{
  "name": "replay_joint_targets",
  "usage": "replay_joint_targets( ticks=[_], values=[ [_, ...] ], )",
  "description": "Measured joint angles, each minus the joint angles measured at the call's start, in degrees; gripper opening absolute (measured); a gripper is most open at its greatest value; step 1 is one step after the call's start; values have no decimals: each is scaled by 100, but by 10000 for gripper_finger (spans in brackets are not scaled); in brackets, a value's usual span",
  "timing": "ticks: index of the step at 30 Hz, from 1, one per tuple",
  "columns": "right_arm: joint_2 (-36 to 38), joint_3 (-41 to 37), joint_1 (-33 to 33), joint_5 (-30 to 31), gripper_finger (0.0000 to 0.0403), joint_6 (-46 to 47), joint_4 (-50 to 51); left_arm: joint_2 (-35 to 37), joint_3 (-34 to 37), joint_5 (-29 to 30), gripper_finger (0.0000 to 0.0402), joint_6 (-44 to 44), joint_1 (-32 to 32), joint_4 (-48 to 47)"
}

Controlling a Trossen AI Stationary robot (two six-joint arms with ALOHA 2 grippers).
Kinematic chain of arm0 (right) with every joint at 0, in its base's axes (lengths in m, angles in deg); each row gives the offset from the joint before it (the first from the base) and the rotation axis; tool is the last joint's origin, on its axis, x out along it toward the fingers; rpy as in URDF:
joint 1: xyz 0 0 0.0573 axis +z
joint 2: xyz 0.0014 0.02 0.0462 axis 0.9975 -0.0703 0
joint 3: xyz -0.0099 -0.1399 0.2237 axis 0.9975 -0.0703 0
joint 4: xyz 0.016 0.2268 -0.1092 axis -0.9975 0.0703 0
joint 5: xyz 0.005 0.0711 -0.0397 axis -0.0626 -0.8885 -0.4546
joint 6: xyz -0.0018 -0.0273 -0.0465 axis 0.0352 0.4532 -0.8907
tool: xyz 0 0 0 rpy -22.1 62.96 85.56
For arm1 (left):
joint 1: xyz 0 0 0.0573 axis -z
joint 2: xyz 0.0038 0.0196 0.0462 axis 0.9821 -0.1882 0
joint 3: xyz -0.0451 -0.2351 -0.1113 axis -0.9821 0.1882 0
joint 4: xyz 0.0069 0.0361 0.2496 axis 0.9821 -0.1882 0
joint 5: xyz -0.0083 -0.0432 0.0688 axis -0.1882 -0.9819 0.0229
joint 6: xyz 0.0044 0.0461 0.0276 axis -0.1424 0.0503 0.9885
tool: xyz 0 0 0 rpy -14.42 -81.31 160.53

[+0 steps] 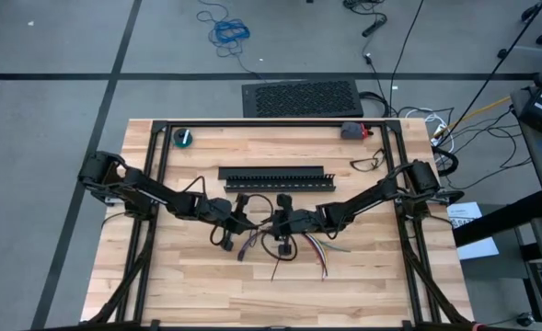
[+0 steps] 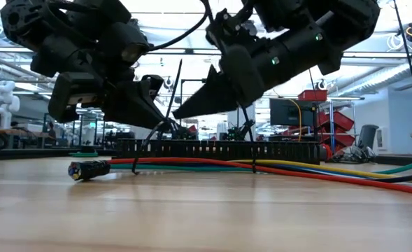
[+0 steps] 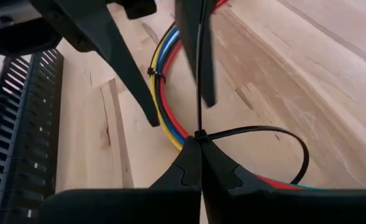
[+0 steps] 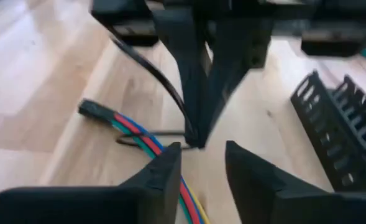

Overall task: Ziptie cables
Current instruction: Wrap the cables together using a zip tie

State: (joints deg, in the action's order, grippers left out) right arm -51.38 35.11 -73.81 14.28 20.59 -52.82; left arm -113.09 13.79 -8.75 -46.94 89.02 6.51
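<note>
The cables (image 3: 167, 118), a bundle of red, yellow, blue and green wires, lie on the wooden table near its middle (image 1: 312, 248); a black plug (image 4: 92, 111) caps one end. A thin black ziptie loops around them (image 3: 297, 146), and its tail (image 3: 201, 74) rises straight up. My left gripper (image 3: 199, 144) is shut on this ziptie just above the bundle. My right gripper (image 4: 202, 158) is open and faces it closely from the right (image 1: 269, 221), its fingers standing on either side of the tail. A second ziptie (image 3: 153, 73) sits snug on the bundle farther along. My left gripper pinches the ziptie at its head (image 3: 199, 134), where loop and tail meet, between its two fingertips. The fingers slant down from the table's left. The loop hangs slack around the wires, which lie on the table. Whether my right gripper touches the tail, I cannot tell.
A black slotted duct (image 1: 271, 175) lies beyond the grippers toward the far edge, also seen in the low view (image 2: 212, 148). A green roll (image 1: 184, 138) and a red object (image 1: 351, 131) sit by the far edge. A loose dark loop (image 1: 367, 163) lies at the right.
</note>
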Motion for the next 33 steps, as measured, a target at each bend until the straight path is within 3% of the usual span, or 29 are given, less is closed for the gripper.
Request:
replay_joint_targets(
  ticks=[8,17,23,28,33],
  values=[
    [0,0,-78,-420,137,-69,-272,0,-1,193,0,-15,141,-56],
    [0,128,-102,-568,91,-225,-188,0,-2,220,0,-18,142,-46],
    [0,151,-173,-651,8,-284,-168,0,-2,222,0,-68,149,-49],
    [0,151,-160,-563,1,-413,-172,0,-2,59,0,-707,150,-39],
    [0,152,-84,-617,1,-740,-64,0,-4,-189,26,-699,153,-82]
  ],
)
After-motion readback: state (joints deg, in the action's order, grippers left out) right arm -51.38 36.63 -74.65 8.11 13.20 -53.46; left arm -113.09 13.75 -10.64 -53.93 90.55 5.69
